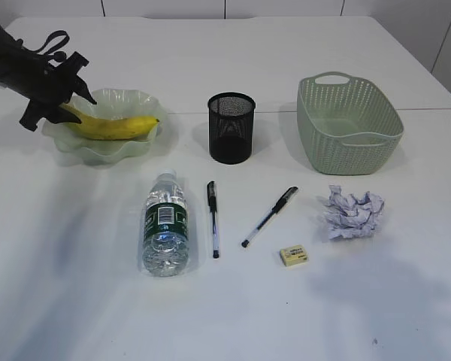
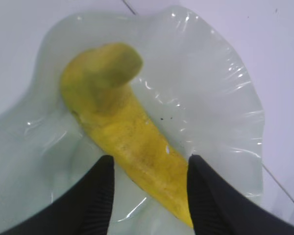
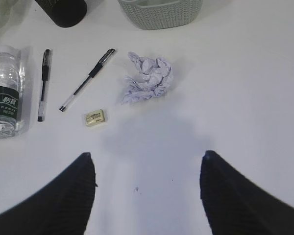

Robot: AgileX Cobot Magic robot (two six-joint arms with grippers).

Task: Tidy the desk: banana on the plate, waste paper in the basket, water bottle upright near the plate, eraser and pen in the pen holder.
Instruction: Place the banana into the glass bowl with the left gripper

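Observation:
The yellow banana (image 1: 116, 126) lies on the pale green wavy plate (image 1: 98, 150) at the back left. My left gripper (image 1: 60, 113) is open over the plate, one finger on each side of the banana (image 2: 122, 127) with gaps showing; the plate (image 2: 210, 88) fills the left wrist view. A water bottle (image 1: 165, 226) lies on its side. Two pens (image 1: 212, 218) (image 1: 270, 216), a yellow eraser (image 1: 294, 256) and crumpled paper (image 1: 352, 213) lie on the table. My right gripper (image 3: 147, 159) is open and empty above bare table, nearer than the eraser (image 3: 96, 117) and paper (image 3: 148, 78).
A black mesh pen holder (image 1: 231, 128) stands at the back centre and a green woven basket (image 1: 348, 124) at the back right. The right arm does not show in the exterior view. The bottle (image 3: 2, 98) and both pens (image 3: 43, 83) (image 3: 87, 79) show in the right wrist view.

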